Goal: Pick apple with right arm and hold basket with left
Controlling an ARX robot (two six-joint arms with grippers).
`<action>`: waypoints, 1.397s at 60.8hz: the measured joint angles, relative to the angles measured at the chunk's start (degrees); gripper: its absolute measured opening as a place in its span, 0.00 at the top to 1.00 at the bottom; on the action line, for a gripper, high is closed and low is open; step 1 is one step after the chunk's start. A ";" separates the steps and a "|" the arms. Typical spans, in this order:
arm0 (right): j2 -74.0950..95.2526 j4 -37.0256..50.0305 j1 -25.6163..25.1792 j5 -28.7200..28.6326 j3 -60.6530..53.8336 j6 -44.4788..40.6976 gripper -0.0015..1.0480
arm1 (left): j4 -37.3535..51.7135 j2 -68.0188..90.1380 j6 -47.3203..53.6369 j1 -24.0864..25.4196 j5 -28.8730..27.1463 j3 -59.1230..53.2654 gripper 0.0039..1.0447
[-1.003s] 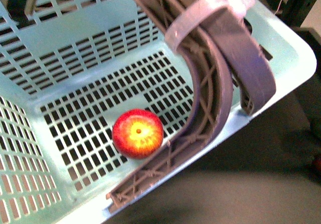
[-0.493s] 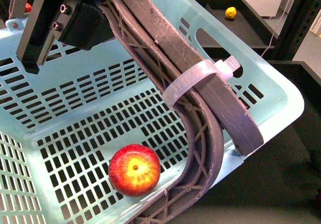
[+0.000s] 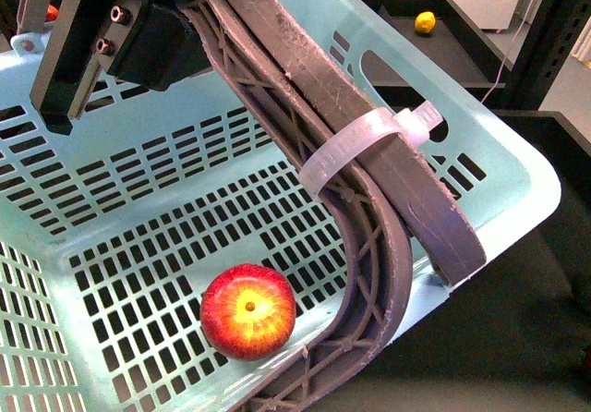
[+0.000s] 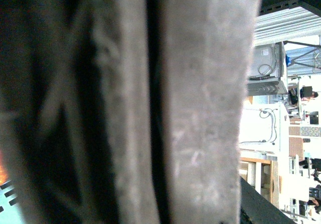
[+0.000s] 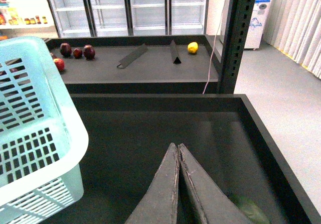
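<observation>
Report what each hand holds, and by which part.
The left hand grips the basket by its brown handles. The right hand is shut on nothing.

2 banded brown handles (image 3: 369,181) arch across the basket (image 3: 503,186) mouth, just right of the apple (image 3: 248,311); bare slotted floor lies open on its left.

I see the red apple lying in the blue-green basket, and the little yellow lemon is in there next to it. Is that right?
Not quite. The apple does lie on the slotted floor of the basket, but the lemon is not in there with it. The front view shows the lemon on the dark shelf behind the basket.
</observation>
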 joint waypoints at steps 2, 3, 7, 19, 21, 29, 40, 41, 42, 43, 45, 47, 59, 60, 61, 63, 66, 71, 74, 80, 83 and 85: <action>-0.52 -0.48 0.00 0.02 0.00 0.00 0.98 | 0.00 0.00 0.00 0.00 0.02 0.00 0.72; -0.70 -0.66 0.00 0.00 0.00 0.00 0.98 | 0.00 0.00 0.00 0.00 0.00 0.00 0.72; -1.55 -1.51 0.00 0.00 0.00 0.00 0.98 | 0.00 0.00 -0.02 0.00 0.04 0.00 0.72; -4.13 -4.11 0.00 0.00 0.00 0.00 0.98 | 0.00 0.00 -0.02 0.00 0.04 0.00 0.72; -6.27 -7.04 0.00 0.07 0.00 0.00 0.98 | 0.00 0.00 0.00 0.00 0.04 0.00 0.72; -13.16 -13.57 0.00 0.00 0.00 0.00 0.98 | 0.00 0.00 -0.04 0.02 0.02 0.00 0.72; -13.51 -13.84 0.00 0.02 0.00 0.00 0.98 | 0.00 0.00 0.00 0.00 0.04 0.00 0.72; -13.51 -13.84 0.00 0.02 0.00 0.00 0.98 | 0.00 0.00 -0.04 0.00 0.04 0.00 0.72; -13.51 -13.84 0.00 0.02 0.00 0.00 0.98 | 0.00 0.00 -0.04 0.00 0.04 0.00 0.72; -13.51 -13.86 0.00 0.02 0.00 -0.04 0.98 | 0.00 0.00 -0.04 0.00 0.02 0.00 0.72; -13.53 -13.86 0.00 0.02 0.00 -0.02 0.94 | 0.00 0.00 0.02 0.00 0.02 0.00 0.72; -13.51 -13.86 0.00 0.02 0.02 -0.02 0.88 | 0.00 0.00 0.11 0.00 0.00 0.00 0.72; -13.55 -13.86 0.00 0.02 0.00 -0.02 0.55 | 0.00 0.00 0.13 0.00 0.04 0.00 0.72; -13.55 -13.86 0.00 0.02 0.00 -0.02 0.52 | 0.00 0.00 0.11 0.00 0.04 0.00 0.72; -13.57 -13.86 0.00 0.02 0.02 -0.02 0.47 | 0.00 0.00 0.11 0.00 0.07 0.00 0.72; -13.57 -13.86 0.00 0.02 0.02 -0.02 0.40 | 0.00 0.00 0.11 0.00 0.04 0.00 0.72; -13.57 -13.86 0.00 0.02 0.00 -0.02 0.28 | 0.00 0.00 0.11 0.00 0.02 0.00 0.72; -13.57 -13.86 0.00 0.02 0.02 -0.02 0.10 | 0.00 0.00 0.15 0.00 0.00 0.00 0.72; -13.57 -13.86 0.00 0.02 0.00 0.00 0.07 | 0.00 0.00 0.13 0.00 0.02 0.00 0.72; -13.57 -13.86 0.00 0.02 0.00 -0.02 0.09 | 0.00 0.00 0.11 0.00 0.04 0.00 0.72; -13.57 -13.86 0.00 0.02 0.02 -0.02 0.08 | 0.00 0.00 0.13 0.00 0.02 0.00 0.72; -13.57 -13.86 0.00 0.02 0.00 -0.02 0.08 | 0.00 0.00 0.13 0.00 0.02 0.00 0.72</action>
